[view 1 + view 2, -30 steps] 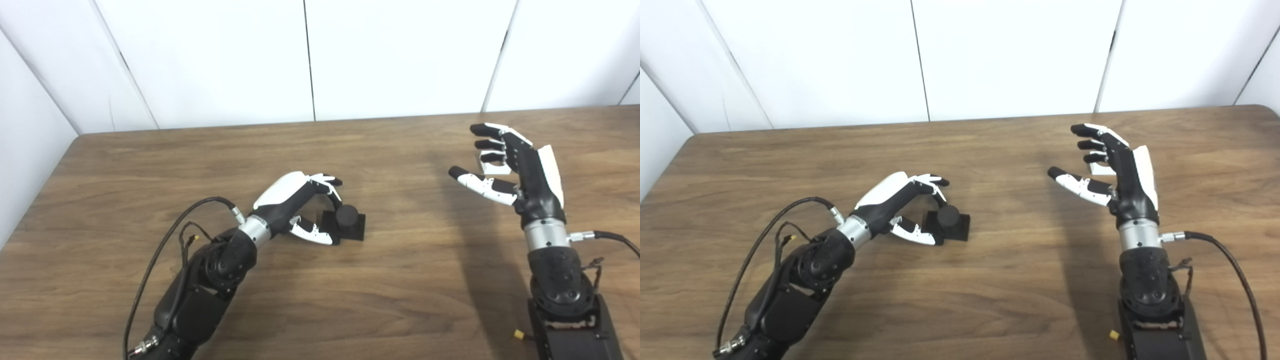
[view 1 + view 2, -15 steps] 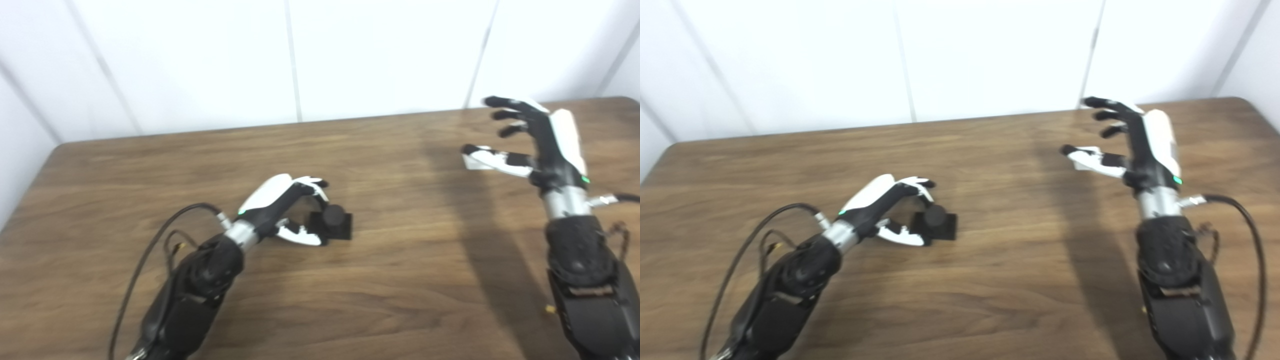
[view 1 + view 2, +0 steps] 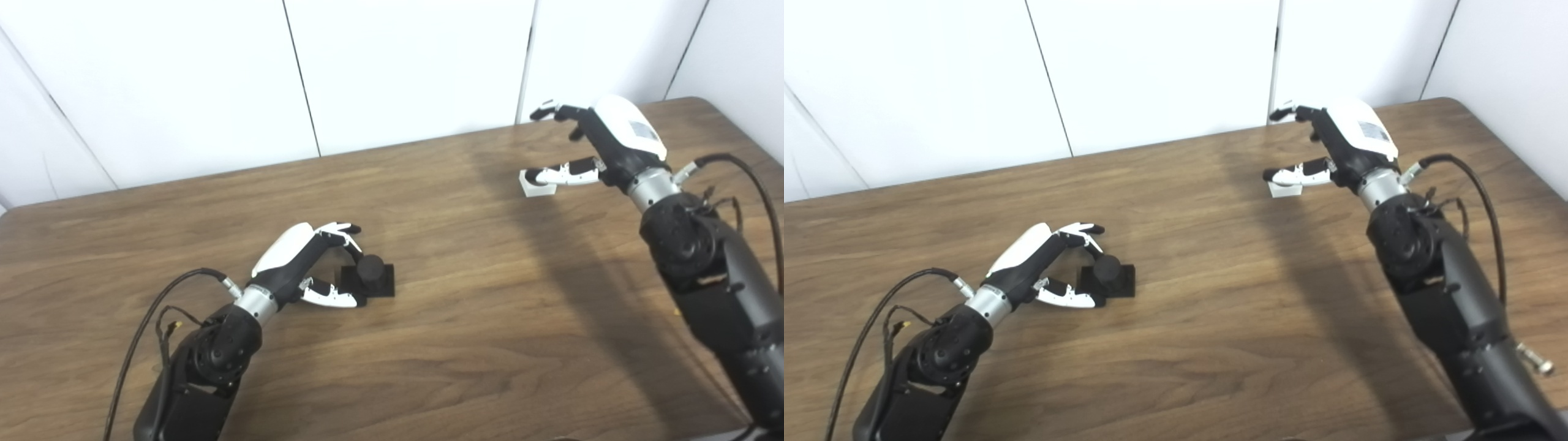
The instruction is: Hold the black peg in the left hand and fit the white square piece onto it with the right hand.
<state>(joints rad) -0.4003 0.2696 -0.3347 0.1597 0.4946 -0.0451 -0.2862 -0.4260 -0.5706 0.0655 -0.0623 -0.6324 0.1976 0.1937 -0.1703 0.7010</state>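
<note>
We see the black peg [image 3: 371, 277] standing on the desk [image 3: 465, 318], our left hand [image 3: 306, 263] curled loosely around its near side, not clearly gripping. Well apart at the far right, our right hand [image 3: 597, 144] hangs spread wide above the white square piece [image 3: 538, 185], thumb over it.

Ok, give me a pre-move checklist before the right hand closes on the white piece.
1. White square piece in view, lying on the table: ok.
2. Right hand open, fingers spread above the piece, thumb over it: ok.
3. Right hand actually touching the piece: cannot tell.
4. Black peg upright on its square base, on the table: ok.
5. Left hand gripping the peg: cannot tell; its fingers curl around it, contact unclear.
6. Peg lifted for mating: not ok.
</note>
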